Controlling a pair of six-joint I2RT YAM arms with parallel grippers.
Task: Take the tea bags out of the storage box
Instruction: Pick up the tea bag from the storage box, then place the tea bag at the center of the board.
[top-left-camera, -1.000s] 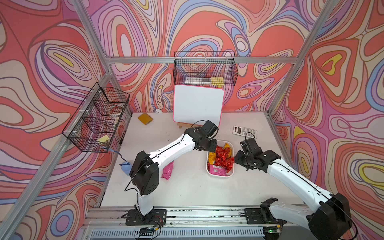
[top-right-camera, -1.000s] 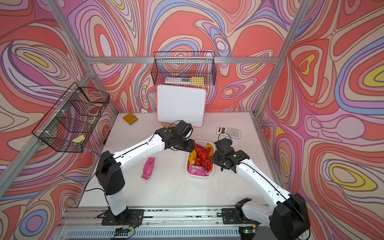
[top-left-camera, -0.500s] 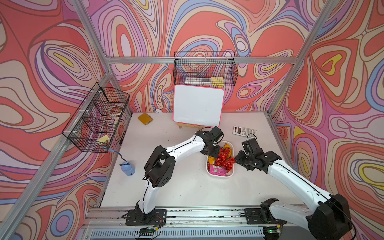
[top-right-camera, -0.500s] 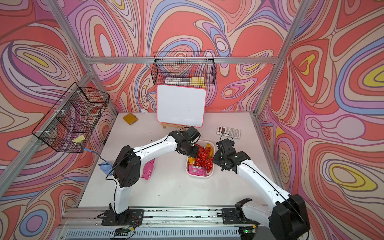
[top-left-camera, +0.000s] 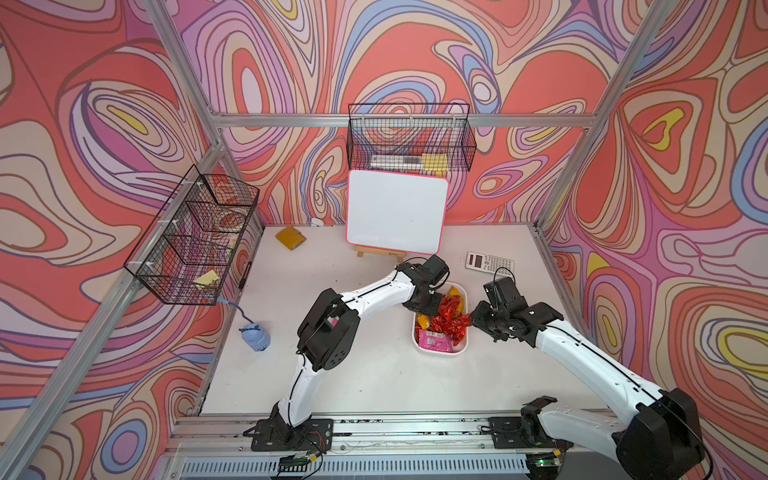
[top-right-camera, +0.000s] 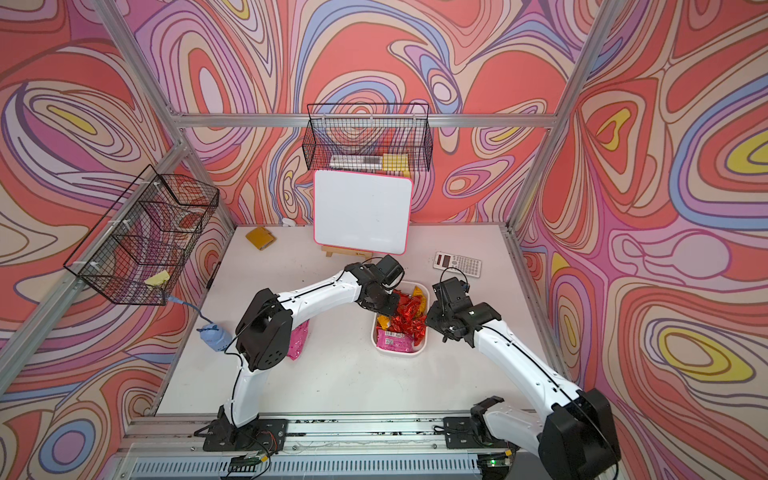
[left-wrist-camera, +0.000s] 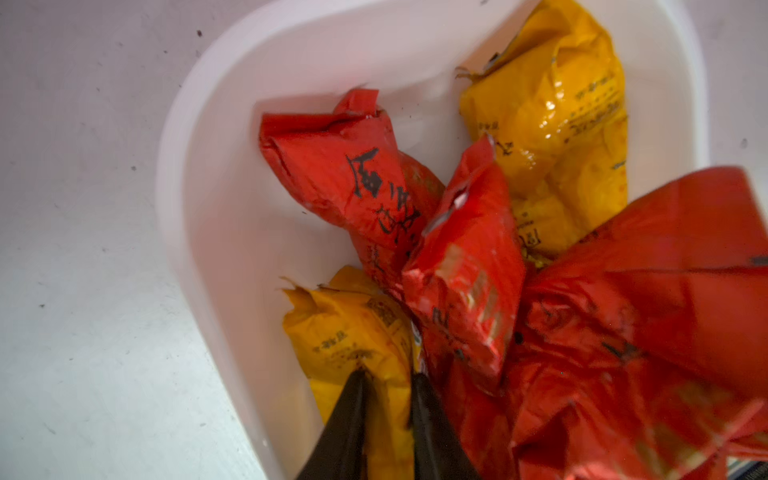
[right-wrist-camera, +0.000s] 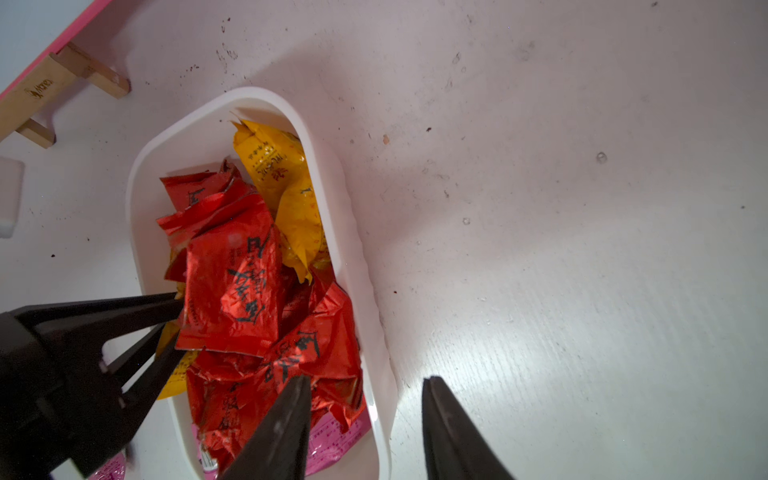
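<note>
White plastic storage box (top-left-camera: 441, 351), mid-frame, holds most foil tea bags (top-left-camera: 446, 320); one pink sachet (top-right-camera: 298, 340) lies outside. The left gripper (left-wrist-camera: 388, 374) pinches a yellow sachet (left-wrist-camera: 345, 332); right gripper (right-wrist-camera: 368, 380) spread open.

The left gripper (left-wrist-camera: 388, 376) pinches a yellow tea bag (left-wrist-camera: 345, 332) inside the white storage box (left-wrist-camera: 208, 216). Red tea bags (left-wrist-camera: 465, 266) crowd just beside it.

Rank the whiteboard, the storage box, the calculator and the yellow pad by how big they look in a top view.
1. whiteboard, clearly the largest
2. storage box
3. calculator
4. yellow pad. The calculator is longer, the pad squarer.
</note>
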